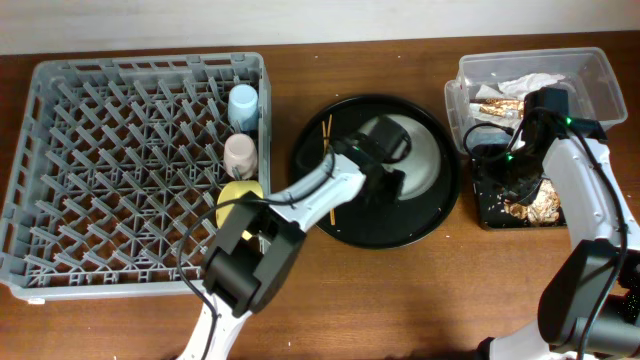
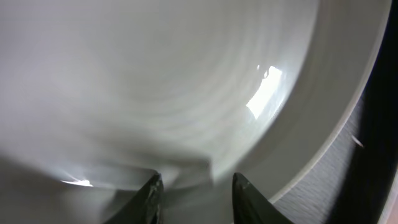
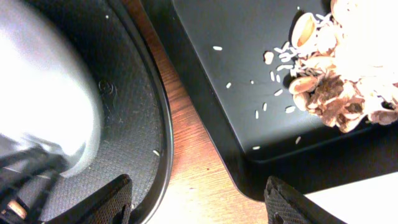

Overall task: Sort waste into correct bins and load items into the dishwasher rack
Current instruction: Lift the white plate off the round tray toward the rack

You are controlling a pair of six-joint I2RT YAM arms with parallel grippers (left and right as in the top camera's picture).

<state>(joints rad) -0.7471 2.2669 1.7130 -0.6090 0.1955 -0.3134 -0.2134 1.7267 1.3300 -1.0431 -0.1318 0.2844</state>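
From overhead, the dishwasher rack (image 1: 130, 170) fills the left of the counter (image 1: 400, 300). The light-blue cup (image 1: 243, 103), pink cup (image 1: 240, 153) and yellow bowl (image 1: 238, 195) sit along its right side. The white plate (image 1: 428, 160) lies on the round black tray (image 1: 330, 215) at centre, with the chopsticks (image 1: 327, 140) beside it. The left gripper (image 1: 385, 178) is over the plate. At right, the clear tub (image 1: 590, 70) holds napkins (image 1: 530, 82) and wrappers (image 1: 497, 105). In front of it, the black tray (image 1: 490, 200) holds food scraps (image 1: 535, 205). The right gripper (image 1: 497, 168) hangs over the black tray's left edge.

In the left wrist view, the plate (image 2: 186, 81) fills the frame. The left gripper (image 2: 196, 199) is narrowly parted just above its inside, with nothing between the fingers.

In the right wrist view, the right gripper (image 3: 199, 199) is spread wide and empty. It is above the strip of counter (image 3: 186, 155) between the round tray (image 3: 134, 112) and the black tray (image 3: 249, 87). Scraps (image 3: 336, 93) and rice grains (image 3: 273, 68) lie on the black tray.
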